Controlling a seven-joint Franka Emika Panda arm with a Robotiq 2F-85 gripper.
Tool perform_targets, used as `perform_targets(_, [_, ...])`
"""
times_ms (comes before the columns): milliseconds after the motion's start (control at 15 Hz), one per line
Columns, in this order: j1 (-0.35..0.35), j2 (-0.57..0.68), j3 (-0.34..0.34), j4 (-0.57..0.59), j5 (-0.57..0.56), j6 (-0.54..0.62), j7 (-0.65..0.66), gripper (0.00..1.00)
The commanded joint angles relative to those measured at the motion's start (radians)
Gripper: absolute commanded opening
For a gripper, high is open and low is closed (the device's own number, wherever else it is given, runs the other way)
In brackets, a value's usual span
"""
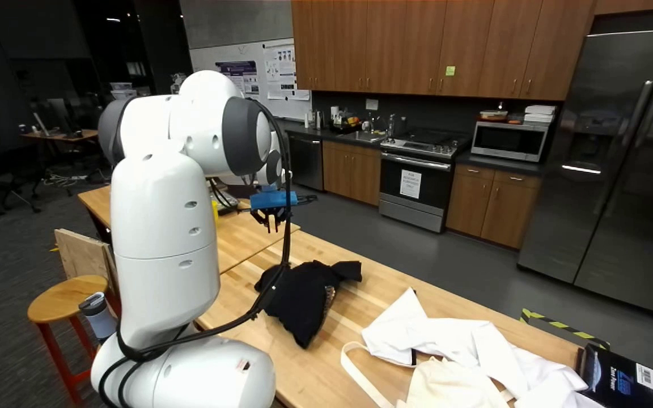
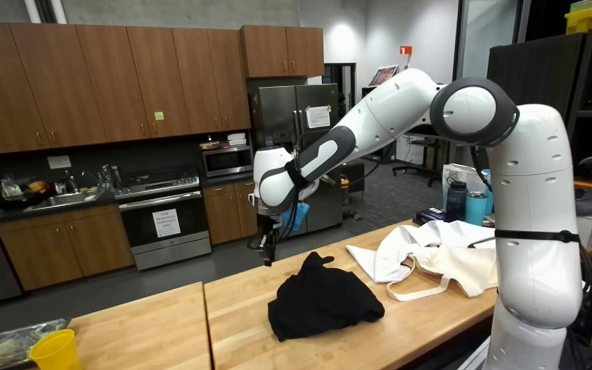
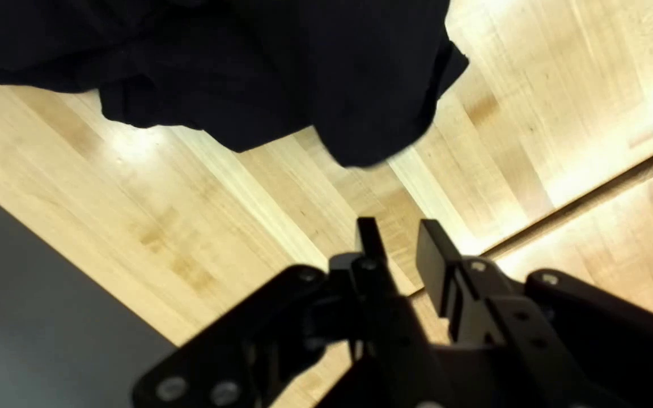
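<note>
In an exterior view, the black cloth [image 2: 324,303] lies bunched on the wooden table [image 2: 239,324], left of white fabric [image 2: 404,241]. It looks soft, limp and light, likely easiest to pinch at its narrow far end. Its underside is hidden; the wrist view crops it. Beyond it, farther left, hangs the gripper [image 3: 398,242], partly spread and empty.

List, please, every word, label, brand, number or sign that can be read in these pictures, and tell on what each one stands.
"FOR RESEARCH PURPOSES ONLY": white sheet on the oven door.
"Zero Power", as far as I can tell: black box.
"1", apparently: red sign in the background.
Too small or blurred to read: wall posters, fridge sheet, barcode label on the box, any writing on the green note.
</note>
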Motion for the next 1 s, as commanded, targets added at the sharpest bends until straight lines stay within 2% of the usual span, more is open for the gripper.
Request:
perform_targets(0, [-0.008,-0.003,0.009,0.002,-0.003,-0.002,0.003,0.28])
perform_targets(133, [-0.008,-0.012,0.009,0.003,-0.002,-0.003,0.003,0.28])
perform_targets(200, [-0.014,-0.032,0.005,-0.024,-0.006,0.019,-0.003,0.53])
perform_targets(267, [-0.024,-0.052,-0.001,-0.055,0.002,0.031,-0.007,0.54])
perform_targets(400, [-0.055,-0.093,-0.02,-0.145,0.026,0.065,0.006,0.64])
perform_targets(533, [-0.083,-0.134,-0.043,-0.246,0.028,0.137,0.027,0.77])
perform_targets(733, [-0.129,-0.203,-0.065,-0.394,0.076,0.229,-0.029,0.96])
perform_targets(933, [-0.145,-0.268,-0.08,-0.487,0.131,0.246,-0.14,1.0])
